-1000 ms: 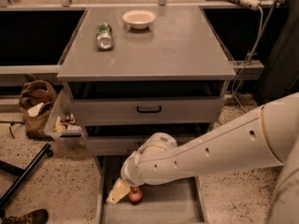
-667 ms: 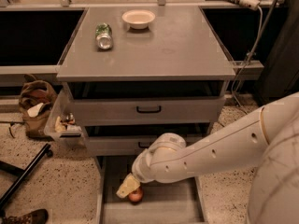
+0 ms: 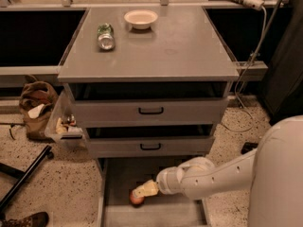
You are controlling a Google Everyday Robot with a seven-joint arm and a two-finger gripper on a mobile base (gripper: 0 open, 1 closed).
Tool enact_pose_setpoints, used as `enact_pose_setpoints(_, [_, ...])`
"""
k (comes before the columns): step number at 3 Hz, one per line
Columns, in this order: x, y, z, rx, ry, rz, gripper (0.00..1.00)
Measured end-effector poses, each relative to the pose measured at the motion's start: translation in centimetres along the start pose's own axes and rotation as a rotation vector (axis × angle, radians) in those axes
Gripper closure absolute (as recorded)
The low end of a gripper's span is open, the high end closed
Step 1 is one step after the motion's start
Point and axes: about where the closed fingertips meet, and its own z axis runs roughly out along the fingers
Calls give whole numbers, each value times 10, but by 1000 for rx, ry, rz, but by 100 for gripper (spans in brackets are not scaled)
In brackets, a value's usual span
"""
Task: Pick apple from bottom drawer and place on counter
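apple (image 3: 136, 200) sits on the floor of the bottom drawer (image 3: 165, 215), lower centre of frame, a bit left of the drawer's middle. it's in the same spot as a second ago, so it hasn't been lifted. what moved is the gripper (image 3: 144, 190): a second ago its tip was left of the apple, now it has swung rightward and lies just above-right of the apple in frame, overlapping its top edge. the wrist has followed, lower and further right. whether it's touching or clamped on the apple: can't tell, grip state isn't readable here. my read: still lining up the grasp, pick not done, placing not started. counter (image 3: 165, 56) fills the upper half of frame, well apart from the apple. it has a white bowl (image 3: 140, 18) near the back edge and a can (image 3: 105, 36) on its side to the bowl's left. bare grey surface shows on the near right side.
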Motion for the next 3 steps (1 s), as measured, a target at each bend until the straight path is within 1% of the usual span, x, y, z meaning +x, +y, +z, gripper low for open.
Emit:
enact_pose_setpoints(1, [47,2,38,-63,-42,116,0])
enact_pose_setpoints(2, [53,6,52,-73,-85,141,0])
enact_pose_setpoints(3, [57,5,59,-71,-85,145,0])
